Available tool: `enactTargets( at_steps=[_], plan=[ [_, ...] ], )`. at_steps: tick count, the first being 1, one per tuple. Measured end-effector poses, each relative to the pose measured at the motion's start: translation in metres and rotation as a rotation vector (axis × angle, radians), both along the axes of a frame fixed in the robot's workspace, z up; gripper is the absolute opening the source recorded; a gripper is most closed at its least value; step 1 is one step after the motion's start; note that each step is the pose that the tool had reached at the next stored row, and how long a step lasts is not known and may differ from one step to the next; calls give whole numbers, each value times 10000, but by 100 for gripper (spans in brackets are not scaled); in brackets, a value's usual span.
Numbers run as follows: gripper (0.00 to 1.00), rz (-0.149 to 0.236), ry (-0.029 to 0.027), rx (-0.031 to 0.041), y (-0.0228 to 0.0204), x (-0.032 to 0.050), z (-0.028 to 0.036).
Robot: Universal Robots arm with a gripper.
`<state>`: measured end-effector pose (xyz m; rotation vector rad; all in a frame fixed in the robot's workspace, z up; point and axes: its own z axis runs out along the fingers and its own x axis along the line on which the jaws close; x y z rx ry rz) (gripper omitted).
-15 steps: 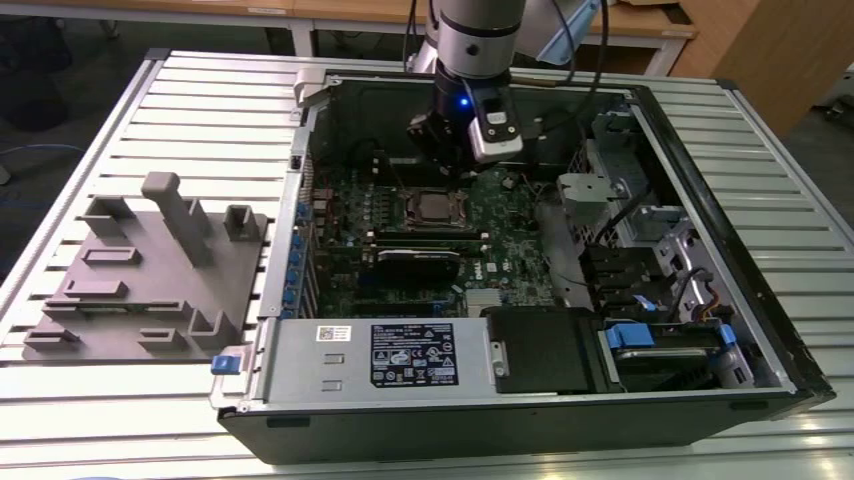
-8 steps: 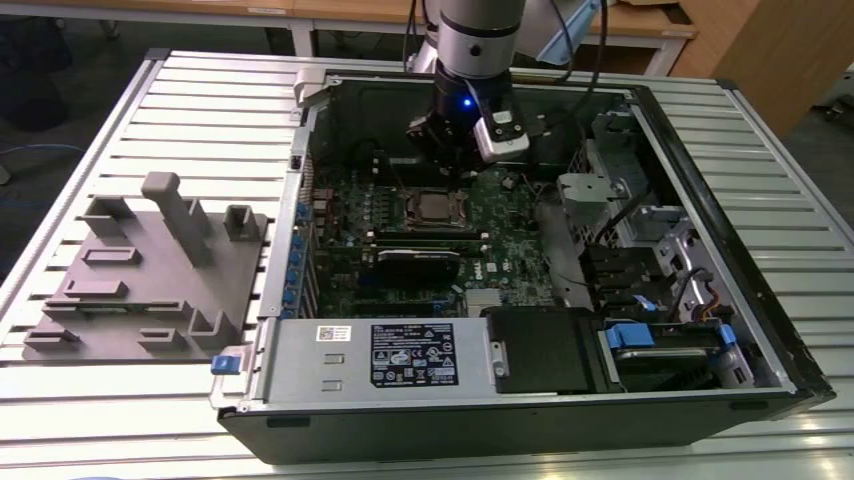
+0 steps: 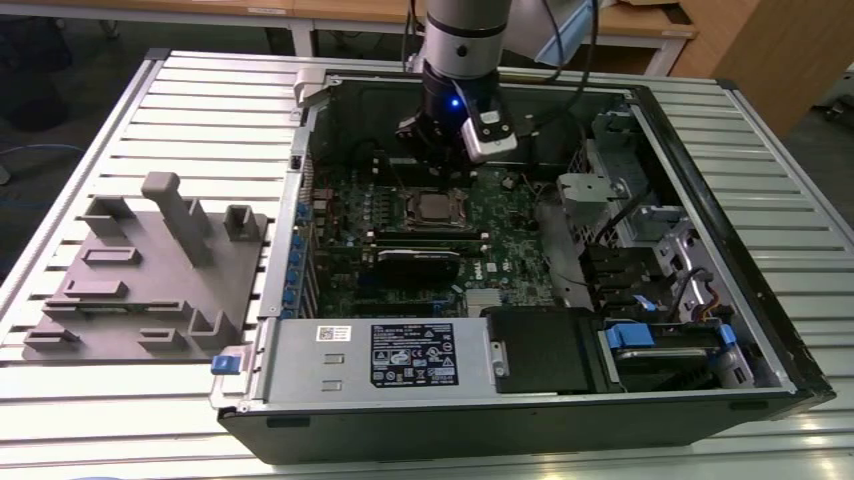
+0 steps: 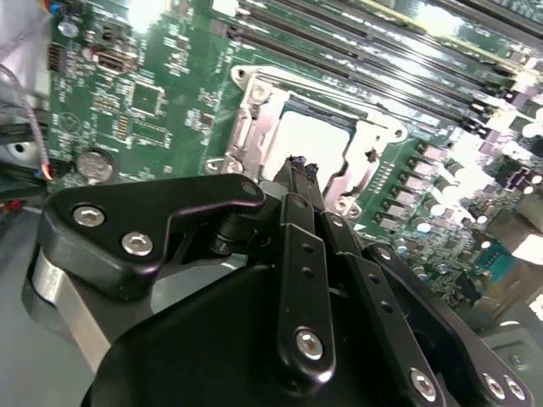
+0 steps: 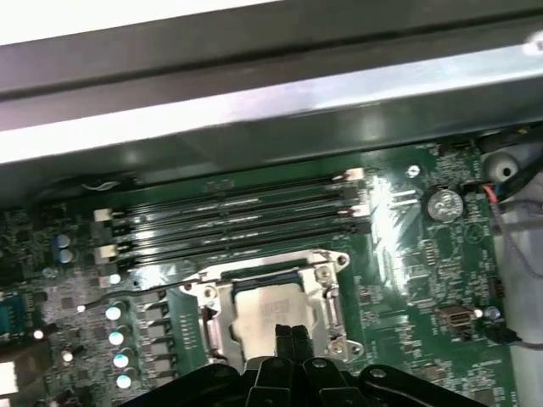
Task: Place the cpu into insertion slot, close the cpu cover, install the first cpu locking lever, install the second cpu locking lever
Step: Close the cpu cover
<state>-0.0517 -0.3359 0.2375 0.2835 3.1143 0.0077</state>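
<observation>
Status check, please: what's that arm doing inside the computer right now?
Gripper shut, hovering over the cpu. Chip seated, cpu cover down around it. Nothing seen blocking.

The exterior view looks steeply down into the open computer case [image 3: 507, 432], while my wrist views sit close, all sharing the cpu [image 3: 431, 207] [image 4: 310, 140] [image 5: 261, 307].

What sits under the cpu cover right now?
The cpu's silvery top shows through the cpu cover's window. The insertion slot's pins beneath the chip are covered, and the shut fingers hide one edge.
</observation>
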Motion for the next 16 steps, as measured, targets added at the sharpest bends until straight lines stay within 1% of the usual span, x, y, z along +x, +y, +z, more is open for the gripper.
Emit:
enactTargets(
  at_steps=[11, 13, 16],
  plan=[
    [10, 28, -4, 1, 0, -241, -17],
    [10, 47, -10, 2, 1, -268, -24],
    [10, 103, -12, 1, -2, -284, -49]
  ],
)
